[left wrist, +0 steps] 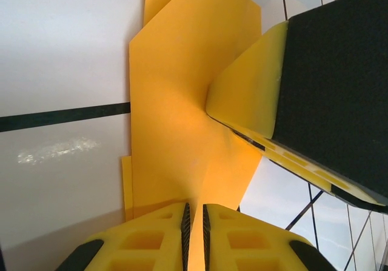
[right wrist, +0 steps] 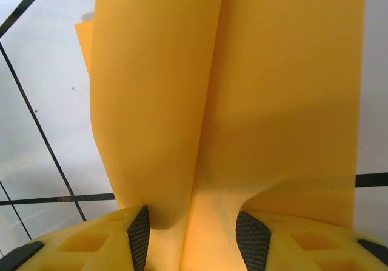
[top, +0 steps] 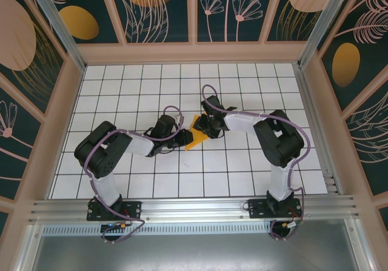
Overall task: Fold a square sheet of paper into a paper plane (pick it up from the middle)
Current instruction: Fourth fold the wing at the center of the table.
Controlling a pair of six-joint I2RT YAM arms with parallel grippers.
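Note:
The square sheet of paper (top: 195, 137) is a folded, creased orange-yellow shape lying on the white grid table between the two arms. My left gripper (top: 183, 136) comes in from the left. Its jaws (left wrist: 194, 222) are slightly open around a thin ridge of the paper (left wrist: 182, 101). My right gripper (top: 204, 128) meets the paper from the right and its yellow finger (left wrist: 254, 95) rests against the sheet. In the right wrist view the right gripper (right wrist: 194, 237) stands open, its pads wide apart with a rounded fold of paper (right wrist: 273, 101) between them, close to the left pad (right wrist: 139, 234).
The white tiled table (top: 242, 180) is boxed in by patterned walls (top: 163, 10) at the back and sides. A metal rail (top: 194, 209) runs along the near edge by both arm bases. Bare tiles lie all around the paper.

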